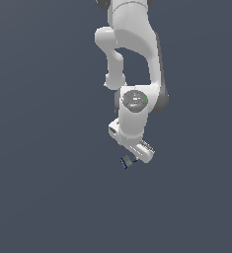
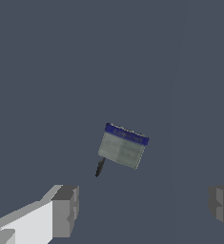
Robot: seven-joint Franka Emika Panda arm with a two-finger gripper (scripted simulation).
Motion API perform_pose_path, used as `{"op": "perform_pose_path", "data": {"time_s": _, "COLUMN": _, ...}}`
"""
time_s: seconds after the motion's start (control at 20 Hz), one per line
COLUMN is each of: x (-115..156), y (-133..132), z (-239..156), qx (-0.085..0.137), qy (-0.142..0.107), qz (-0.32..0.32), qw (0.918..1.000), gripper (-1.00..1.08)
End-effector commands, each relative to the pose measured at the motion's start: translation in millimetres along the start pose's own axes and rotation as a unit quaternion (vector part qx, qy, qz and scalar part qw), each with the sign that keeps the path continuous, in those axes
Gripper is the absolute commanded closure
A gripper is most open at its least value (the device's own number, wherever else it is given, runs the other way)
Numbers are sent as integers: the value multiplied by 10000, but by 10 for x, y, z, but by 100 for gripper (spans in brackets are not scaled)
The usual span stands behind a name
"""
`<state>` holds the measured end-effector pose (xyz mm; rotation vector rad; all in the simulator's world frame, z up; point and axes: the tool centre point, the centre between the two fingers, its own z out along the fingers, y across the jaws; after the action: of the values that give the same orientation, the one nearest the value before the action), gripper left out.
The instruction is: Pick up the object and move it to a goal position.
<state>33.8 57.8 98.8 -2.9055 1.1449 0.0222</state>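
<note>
Tool (image 1: 135, 159) hangs off the arm (image 1: 132, 59) just below frame center in the exterior view, fingers (image 2: 66, 209) spread wide, gripping nothing. Block (image 1: 126, 161) sits right at its tip on the exterior view's left, small blue-and-grey thing with a dark stub, not pinched between the fingers.

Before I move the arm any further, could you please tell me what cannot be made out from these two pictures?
- Gripper fingers: the wrist view's edge cuts them off.
- Gripper in the exterior view: too small, and the hand hides the fingers, so how wide it is open is unreadable there.
- Small block: too tiny in the exterior view for detail; its thin stub shows clearly only in the wrist view.
- Goal position: no marker in either view.
</note>
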Motion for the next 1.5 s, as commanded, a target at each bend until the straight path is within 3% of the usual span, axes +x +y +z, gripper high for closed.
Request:
{"op": "perform_pose_path", "data": {"time_s": 0.0, "x": 8, "y": -25, "z": 73, "qx": -9, "qy": 15, "qz": 347, "qw": 9994, "gripper": -92}}
{"op": "perform_pose_path", "data": {"time_s": 0.65, "x": 31, "y": -106, "z": 328, "qx": -39, "qy": 95, "qz": 1542, "qw": 9880, "gripper": -92}}
{"op": "perform_pose_path", "data": {"time_s": 1.15, "x": 31, "y": -116, "z": 377, "qx": -43, "qy": 106, "qz": 1683, "qw": 9857, "gripper": -92}}
{"op": "perform_pose_path", "data": {"time_s": 1.45, "x": 34, "y": -106, "z": 610, "qx": -43, "qy": 107, "qz": 1697, "qw": 9854, "gripper": -92}}
